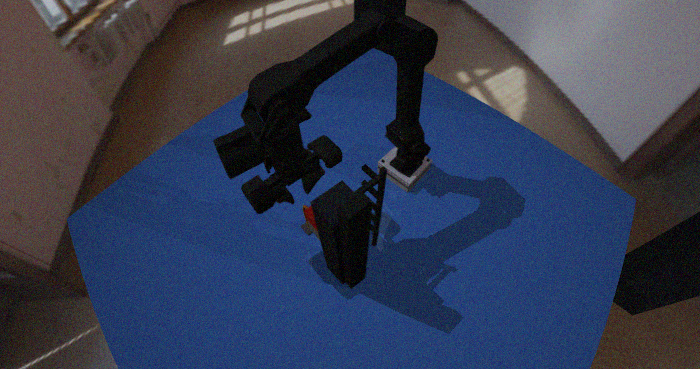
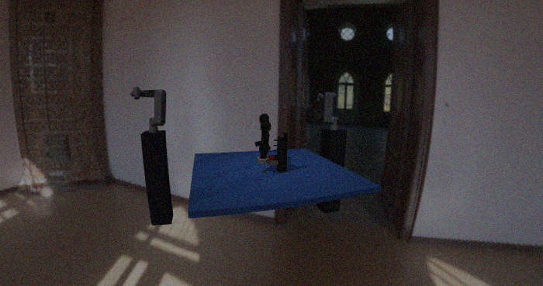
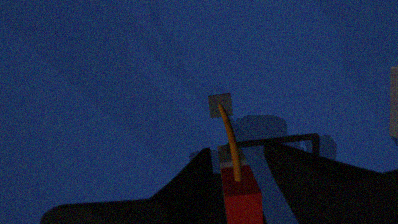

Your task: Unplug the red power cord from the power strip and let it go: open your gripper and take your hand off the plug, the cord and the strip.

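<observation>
Nothing looks done yet; the red block plug (image 3: 241, 197) sits in the left side of the tall black power strip (image 1: 345, 235), mid blue counter (image 1: 200, 275); the black pincer (image 3: 239, 150), half spread, sits around the plug, pinching nothing; squeezing, pulling and letting go are left.

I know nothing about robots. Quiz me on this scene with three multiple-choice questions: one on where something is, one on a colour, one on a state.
1. Where is the red plug?
A. On the floor
B. Against the side of the black power strip
C. At the table's edge

2. What colour is the table?
A. Green
B. White
C. Blue

3. How does the power strip sit?
A. Standing on end
B. Lying flat
C. Hanging off the table

Answers:
1 B, since the top view shows red right against the strip's side.
2 C, since every view shows a blue top.
3 A, since it rises as a tall block and casts a long shadow.
</observation>
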Available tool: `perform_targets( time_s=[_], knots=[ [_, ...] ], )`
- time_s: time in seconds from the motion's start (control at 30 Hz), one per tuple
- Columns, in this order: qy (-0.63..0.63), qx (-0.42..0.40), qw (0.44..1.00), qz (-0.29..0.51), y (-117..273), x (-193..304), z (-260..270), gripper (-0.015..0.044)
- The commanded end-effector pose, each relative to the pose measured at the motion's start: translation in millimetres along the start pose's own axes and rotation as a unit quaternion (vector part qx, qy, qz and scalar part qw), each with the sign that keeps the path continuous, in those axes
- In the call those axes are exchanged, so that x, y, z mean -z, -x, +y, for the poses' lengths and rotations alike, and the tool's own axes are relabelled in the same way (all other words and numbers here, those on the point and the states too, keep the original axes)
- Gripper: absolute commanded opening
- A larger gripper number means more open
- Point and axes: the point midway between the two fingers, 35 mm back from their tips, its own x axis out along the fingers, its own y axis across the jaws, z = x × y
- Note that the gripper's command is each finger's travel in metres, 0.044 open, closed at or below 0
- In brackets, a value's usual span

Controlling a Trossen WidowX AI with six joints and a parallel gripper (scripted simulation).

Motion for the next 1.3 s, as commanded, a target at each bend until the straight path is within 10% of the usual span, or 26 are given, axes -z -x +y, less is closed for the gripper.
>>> perform_targets(
  time_s=[0.0,1.27],
  knots=[
    [0.002,-0.001,1.0,0.002,2.4,-1.3,1.6,0.016],
    [0.002,-0.001,1.0,0.004,-3.8,44.4,-1.3,0.016]
  ],
)
